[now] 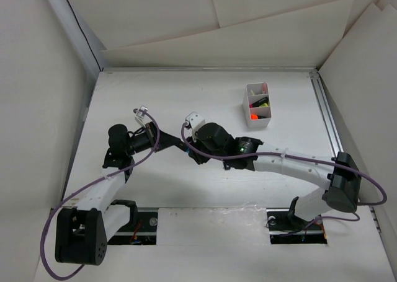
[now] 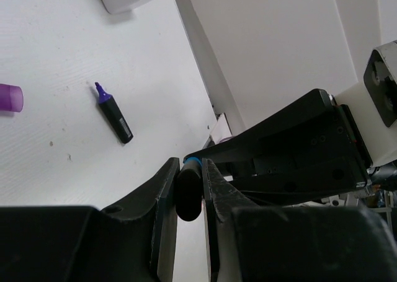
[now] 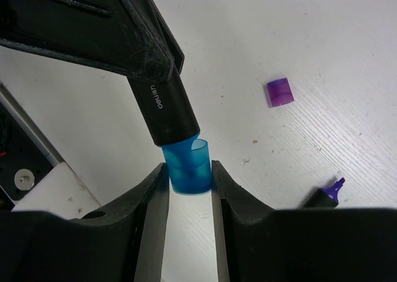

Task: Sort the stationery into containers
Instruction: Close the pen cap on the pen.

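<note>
Blue translucent plastic is sitting between the fingers of the right gripper (image 3: 189, 184): this is the blue cap (image 3: 188, 169), and the jaws are standing partly closed, pinching it from both sides. The left gripper (image 2: 189, 186) is clamping tight on the black highlighter barrel (image 3: 164, 108), gripping its rear so that the tip end is projecting free toward the cap. Each arm is holding one part over the middle of the table (image 1: 186, 90) so that the two parts are meeting nearly on one axis. The barrel end is entering the cap mouth at a slight tilt, so the step is probably capping before the marker goes to the white box (image 1: 246, 100) at the far right. A loose purple cap (image 3: 278, 92) and an uncapped purple highlighter (image 2: 115, 114) are lying apart on the table, likely awaiting the same treatment. Whether the blue cap is fully seated is not showing. The overhead view is hiding the joint behind the wrists, the right wrist view is cutting off the purple highlighter's body, and the box contents are reading only as orange, yellow, black and pinkish-red patches.
</note>
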You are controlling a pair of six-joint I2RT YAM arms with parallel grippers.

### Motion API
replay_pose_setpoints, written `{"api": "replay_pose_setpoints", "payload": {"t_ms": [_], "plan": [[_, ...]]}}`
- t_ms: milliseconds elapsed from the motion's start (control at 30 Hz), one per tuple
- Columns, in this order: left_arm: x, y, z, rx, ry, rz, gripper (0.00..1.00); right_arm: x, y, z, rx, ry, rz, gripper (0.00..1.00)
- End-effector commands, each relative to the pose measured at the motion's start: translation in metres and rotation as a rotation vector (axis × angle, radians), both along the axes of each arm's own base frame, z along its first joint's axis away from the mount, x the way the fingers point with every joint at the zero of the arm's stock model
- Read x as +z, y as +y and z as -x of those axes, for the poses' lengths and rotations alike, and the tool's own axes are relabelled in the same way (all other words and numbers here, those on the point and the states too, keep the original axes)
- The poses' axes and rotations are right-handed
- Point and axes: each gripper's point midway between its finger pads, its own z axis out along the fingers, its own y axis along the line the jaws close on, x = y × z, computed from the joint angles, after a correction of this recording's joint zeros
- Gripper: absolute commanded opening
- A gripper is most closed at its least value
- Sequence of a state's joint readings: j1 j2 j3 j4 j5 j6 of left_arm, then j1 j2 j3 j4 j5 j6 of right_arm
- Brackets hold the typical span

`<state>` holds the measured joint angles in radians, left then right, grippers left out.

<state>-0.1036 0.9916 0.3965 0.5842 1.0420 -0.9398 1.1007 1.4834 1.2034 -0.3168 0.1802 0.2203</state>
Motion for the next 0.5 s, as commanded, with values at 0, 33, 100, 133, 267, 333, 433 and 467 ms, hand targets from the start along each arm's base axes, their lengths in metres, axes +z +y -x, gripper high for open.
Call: {"api": "replay_pose_setpoints", "payload": {"t_ms": [0, 33, 100, 133, 267, 333, 433, 467], "plan": [[-0.01, -0.012, 0.051, -0.229, 0.078, 0.024, 0.0, 0.137, 0.035, -0.048, -0.116, -0.249, -0.413, 0.22], [-0.01, -0.012, 0.051, -0.229, 0.078, 0.024, 0.0, 0.132, 0.037, -0.048, -0.116, -0.245, -0.404, 0.22], [-0.013, -0.012, 0.052, -0.229, 0.087, 0.024, 0.0, 0.139, 0.037, -0.051, -0.129, -0.262, -0.428, 0.22], [-0.013, -0.012, 0.052, -0.229, 0.087, 0.024, 0.0, 0.144, 0.035, -0.05, -0.132, -0.259, -0.443, 0.22], [-0.013, -0.012, 0.052, -0.229, 0.087, 0.024, 0.0, 0.176, 0.026, -0.045, -0.134, -0.302, -0.539, 0.22], [-0.013, -0.012, 0.052, -0.229, 0.087, 0.024, 0.0, 0.185, 0.022, -0.043, -0.132, -0.317, -0.552, 0.22], [-0.018, -0.012, 0.052, -0.229, 0.097, 0.02, 0.0, 0.194, 0.022, -0.038, -0.09, -0.338, -0.558, 0.22], [-0.018, -0.012, 0.052, -0.229, 0.097, 0.02, 0.0, 0.194, 0.023, -0.037, -0.076, -0.346, -0.551, 0.22]]}}
